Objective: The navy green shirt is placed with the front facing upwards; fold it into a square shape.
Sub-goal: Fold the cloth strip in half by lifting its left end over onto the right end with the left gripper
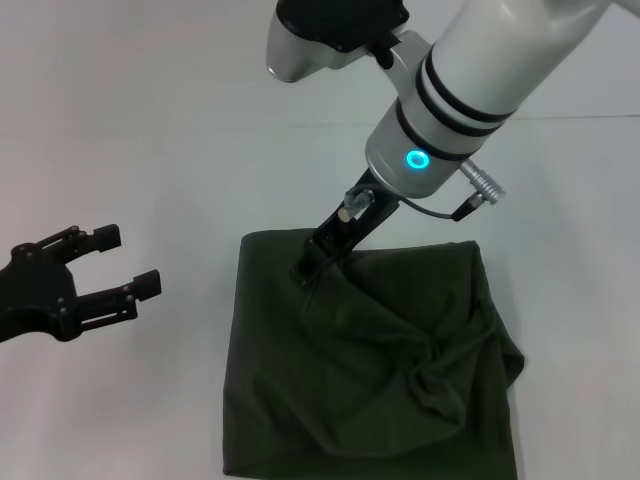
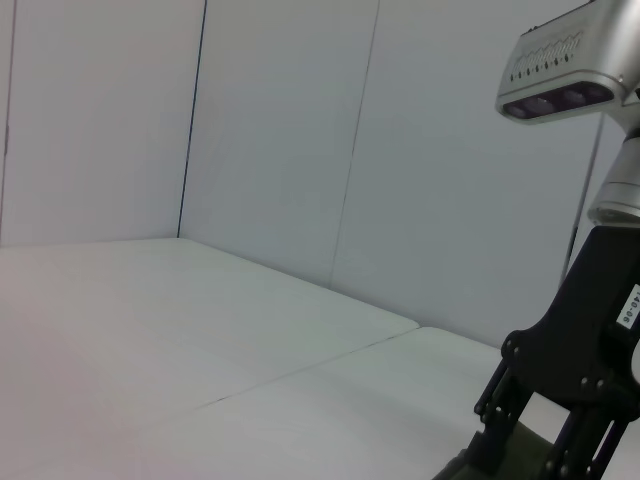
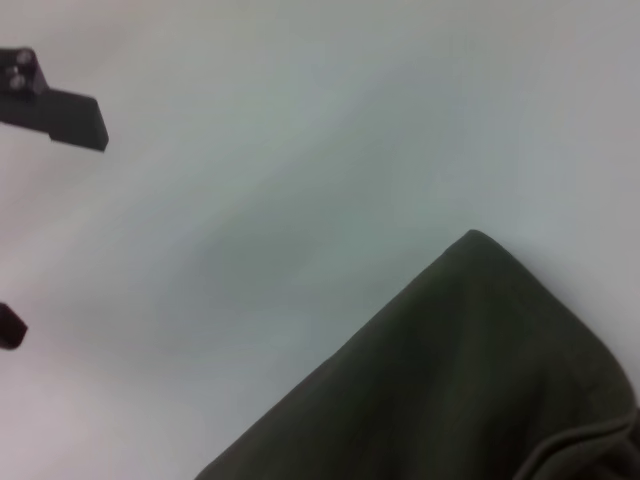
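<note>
Head view: a dark olive-green cotton shirt (image 1: 370, 365), folded to a rough square with a bunched, wrinkled right side, lies on the white table (image 1: 150, 120); its near edge is cut off. The right gripper (image 1: 305, 270) presses into the far left part, fingertips buried, grip impossible to judge. The left gripper (image 1: 125, 260) hovers apart, fingers spread, empty.

Left wrist view: the right gripper's black fingers (image 2: 520, 410) meet the cloth, mostly cropped.

Right wrist view: one smooth shirt corner (image 3: 470, 370) rests on the tabletop.
</note>
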